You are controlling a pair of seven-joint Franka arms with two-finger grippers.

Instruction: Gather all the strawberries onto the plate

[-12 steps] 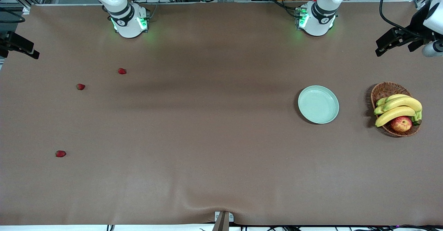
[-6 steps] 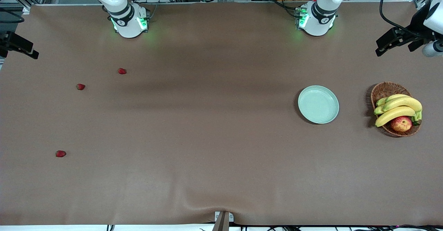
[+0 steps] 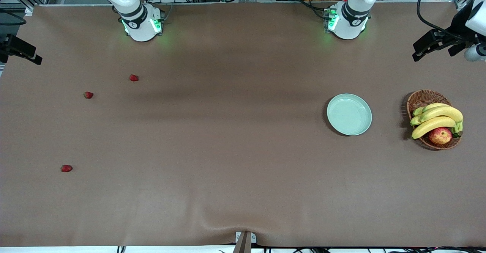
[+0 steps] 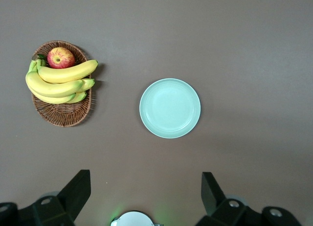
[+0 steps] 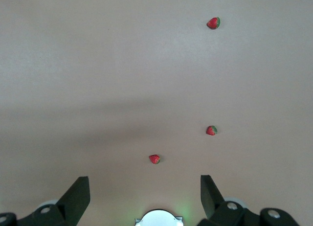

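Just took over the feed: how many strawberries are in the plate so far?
None yet. The plate holds nothing. All three strawberries lie on the table toward the right arm's end. The right claw and left claw are both open, holding nothing. All three pickups remain.

Three red strawberries (image 3: 88,95) lie scattered, well apart from the bare mint plate (image 3: 349,114).

Three strawberries (image 3: 88,95) lie well apart from the bare plate (image 3: 349,114).
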